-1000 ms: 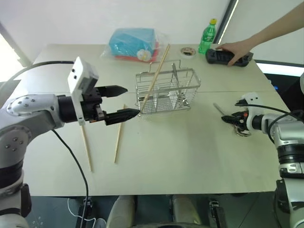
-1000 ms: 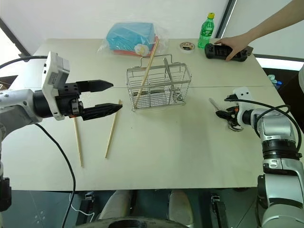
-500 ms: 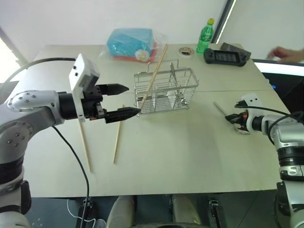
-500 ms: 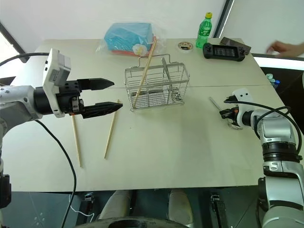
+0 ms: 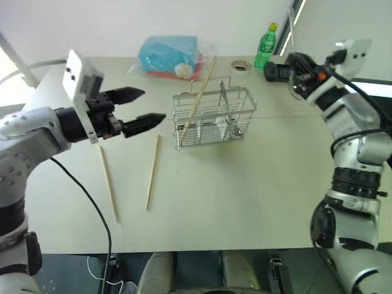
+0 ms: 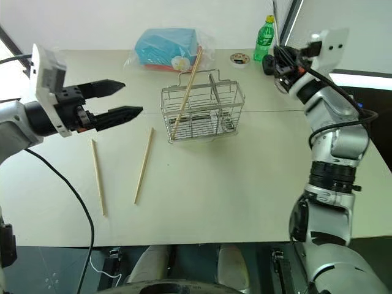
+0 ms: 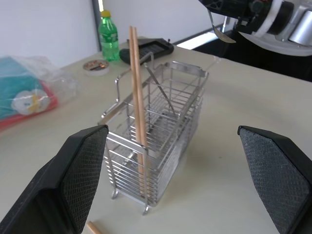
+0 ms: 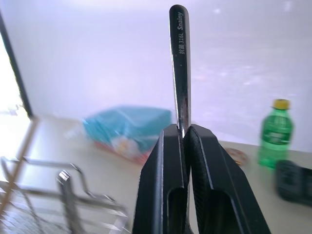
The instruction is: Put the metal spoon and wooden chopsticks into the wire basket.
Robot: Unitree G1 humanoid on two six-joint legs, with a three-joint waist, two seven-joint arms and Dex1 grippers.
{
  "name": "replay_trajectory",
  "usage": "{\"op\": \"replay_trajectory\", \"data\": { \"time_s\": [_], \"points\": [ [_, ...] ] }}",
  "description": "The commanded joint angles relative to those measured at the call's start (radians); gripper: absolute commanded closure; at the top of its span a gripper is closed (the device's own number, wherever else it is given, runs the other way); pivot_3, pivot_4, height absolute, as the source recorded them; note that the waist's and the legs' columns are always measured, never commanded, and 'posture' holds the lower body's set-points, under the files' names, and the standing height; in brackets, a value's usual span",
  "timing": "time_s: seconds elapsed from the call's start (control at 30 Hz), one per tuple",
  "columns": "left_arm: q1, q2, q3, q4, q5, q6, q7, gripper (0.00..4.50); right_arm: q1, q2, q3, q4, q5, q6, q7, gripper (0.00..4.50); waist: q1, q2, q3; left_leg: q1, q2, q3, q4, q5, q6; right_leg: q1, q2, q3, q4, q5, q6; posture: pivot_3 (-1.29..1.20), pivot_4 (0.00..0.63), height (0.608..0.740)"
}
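The right gripper [image 8: 184, 141], which a second earlier had been low over the tabletop's right side beside the metal spoon [image 8: 179, 63], had swung up and toward the far right corner, its two black fingers pressed together on the spoon's handle so that the utensil was off the table and held well above it, near the green bottle [image 5: 266, 46] and the black handheld device [image 5: 277, 71]; in the left wrist view the spoon's bowl hung below the raised gripper [image 7: 222, 35]. The person's hand that had rested on that device a second before had gone from the far edge. The left gripper [image 5: 138, 108] had drawn slightly back from the wire basket [image 5: 214, 119], its fingers spread wide and holding nothing, hovering over the left part of the table. Two of the wooden chopsticks [image 5: 200, 98] already leaned in the basket, which stood near the middle of the far half of the tabletop, while two more chopsticks [image 5: 152, 171] lay flat on the table toward the near left, just beside each other but apart. With the spoon secured and lifted, the pick-up looked complete; carrying it over the basket and releasing it appeared to be the next step, and the loose chopsticks remained to be collected
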Motion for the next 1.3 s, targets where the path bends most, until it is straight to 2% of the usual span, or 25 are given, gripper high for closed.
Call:
{"op": "replay_trajectory", "data": {
  "time_s": [0.03, 0.13, 0.3, 0.53, 0.93, 1.03, 1.23, 1.27, 1.3],
  "points": [
    [-0.041, 0.006, 0.034, 0.011, 0.013, -0.034, 0.005, 0.0, -0.048, 0.054, 0.013, -0.087, 0.084, 0.078, -0.056, 4.4, 0.0, 0.0, 0.0, 0.0, 0.0, 0.0, 0.0, 0.0, 0.0, 0.0, 0.0, 0.0, 0.001, 0.0, 0.0, 0.0, 0.15, 0.713],
    [-0.061, 0.01, 0.022, 0.029, 0.03, -0.049, -0.002, 0.0, -0.025, 0.128, 0.077, -0.096, 0.081, 0.07, -0.07, 4.4, 0.0, 0.0, 0.0, 0.0, 0.0, 0.0, 0.0, 0.0, 0.0, -0.002, 0.0, 0.0, 0.004, 0.0, 0.0, 0.0, 0.15, 0.713],
    [-0.075, 0.008, 0.016, 0.035, 0.039, -0.052, -0.006, 0.0, -0.011, 0.179, 0.118, -0.051, 0.062, 0.032, -0.077, 4.4, 0.0, 0.0, 0.0, 0.0, 0.0, 0.0, -0.001, 0.0, 0.0, -0.004, 0.0, 0.0, 0.007, 0.0, 0.0, 0.0, 0.15, 0.713],
    [-0.072, 0.007, 0.016, 0.024, 0.034, -0.046, -0.003, 0.0, -0.008, 0.202, 0.158, 0.047, 0.004, -0.08, -0.062, 4.4, -0.005, 0.0, 0.0, 0.0, 0.001, 0.0, -0.001, 0.0, -0.001, -0.005, 0.001, 0.0, 0.008, 0.0, 0.0, 0.0, 0.15, 0.713],
    [-0.082, 0.002, 0.02, 0.02, 0.023, -0.044, 0.017, 0.0, -0.105, 0.249, 0.156, 0.277, -0.048, -0.268, -0.071, 4.4, -0.026, 0.0, 0.0, 0.0, 0.005, 0.001, -0.002, 0.001, -0.001, -0.006, 0.004, 0.0, 0.008, 0.0, 0.0, 0.0, 0.15, 0.713],
    [-0.082, 0.004, 0.02, 0.02, 0.023, -0.043, 0.018, 0.0, -0.097, 0.253, 0.147, 0.29, -0.047, -0.273, -0.076, 3.37, -0.026, 0.0, 0.0, 0.0, 0.005, 0.001, -0.002, 0.001, -0.001, -0.007, 0.005, 0.0, 0.009, 0.0, 0.0, 0.0, 0.15, 0.713],
    [-0.074, 0.006, 0.022, 0.021, 0.027, -0.046, 0.017, 0.0, -0.085, 0.246, 0.134, 0.264, -0.047, -0.262, -0.1, 0.24, -0.024, 0.0, 0.0, 0.0, 0.005, 0.001, -0.002, 0.001, -0.002, -0.007, 0.005, 0.0, 0.009, 0.0, 0.0, 0.0, 0.15, 0.713],
    [-0.072, 0.006, 0.021, 0.021, 0.028, -0.047, 0.017, 0.0, -0.083, 0.243, 0.131, 0.256, -0.044, -0.255, -0.103, 0.03, -0.024, 0.0, 0.0, 0.0, 0.005, 0.001, -0.002, 0.001, -0.002, -0.007, 0.005, 0.0, 0.009, 0.0, 0.0, 0.0, 0.15, 0.713],
    [-0.071, 0.005, 0.021, 0.021, 0.029, -0.047, 0.018, 0.0, -0.081, 0.239, 0.13, 0.248, -0.042, -0.249, -0.104, 0.03, -0.024, 0.0, 0.0, 0.0, 0.005, 0.001, -0.002, 0.001, -0.002, -0.007, 0.005, 0.0, 0.009, 0.0, 0.0, 0.0, 0.15, 0.713]
  ]
}}
